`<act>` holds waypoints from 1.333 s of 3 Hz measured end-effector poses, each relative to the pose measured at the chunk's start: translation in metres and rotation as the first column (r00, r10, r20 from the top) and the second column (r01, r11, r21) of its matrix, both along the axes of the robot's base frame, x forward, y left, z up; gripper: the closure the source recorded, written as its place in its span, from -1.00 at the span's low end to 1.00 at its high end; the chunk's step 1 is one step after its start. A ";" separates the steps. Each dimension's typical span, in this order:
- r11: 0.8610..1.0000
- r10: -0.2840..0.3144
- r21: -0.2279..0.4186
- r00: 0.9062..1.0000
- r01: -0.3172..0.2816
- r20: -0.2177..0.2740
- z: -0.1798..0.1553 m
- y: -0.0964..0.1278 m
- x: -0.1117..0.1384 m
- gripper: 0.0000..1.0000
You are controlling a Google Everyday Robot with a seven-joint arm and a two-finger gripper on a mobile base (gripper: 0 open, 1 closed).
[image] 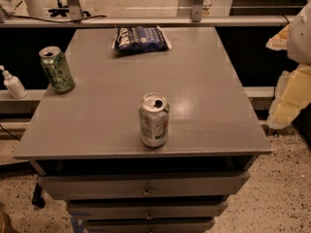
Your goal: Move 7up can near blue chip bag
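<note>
The 7up can (154, 119) stands upright near the front edge of the worktop (209, 76), with bare surface between it and the blue chip bag (142, 39) at the back edge. A green can (57, 69) stands at the left edge. The pincer (290, 93) hangs off the right side; it is open.

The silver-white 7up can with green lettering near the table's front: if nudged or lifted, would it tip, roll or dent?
This silver-white 7up can stands upright, its top opened, so it is probably light and easily tipped. Its round wall would likely roll once down and dent if squeezed. The gripper hangs beyond the right edge of the grey table.
</note>
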State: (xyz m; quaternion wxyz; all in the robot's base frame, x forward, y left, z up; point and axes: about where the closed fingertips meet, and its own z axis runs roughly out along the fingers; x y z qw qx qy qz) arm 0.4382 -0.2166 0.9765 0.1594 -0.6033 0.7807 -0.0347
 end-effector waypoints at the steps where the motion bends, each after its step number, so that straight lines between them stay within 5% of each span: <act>1: 1.000 0.000 0.000 1.000 0.000 0.000 0.000 0.000 0.000 -1.00; 2: 0.996 -0.008 0.090 1.000 0.008 -0.002 -0.007 0.004 0.004 -1.00; 3: 0.965 0.007 0.263 1.000 -0.003 -0.017 -0.025 0.027 0.008 -1.00; 4: 0.899 0.049 0.437 0.999 -0.034 -0.022 -0.047 0.059 0.005 -1.00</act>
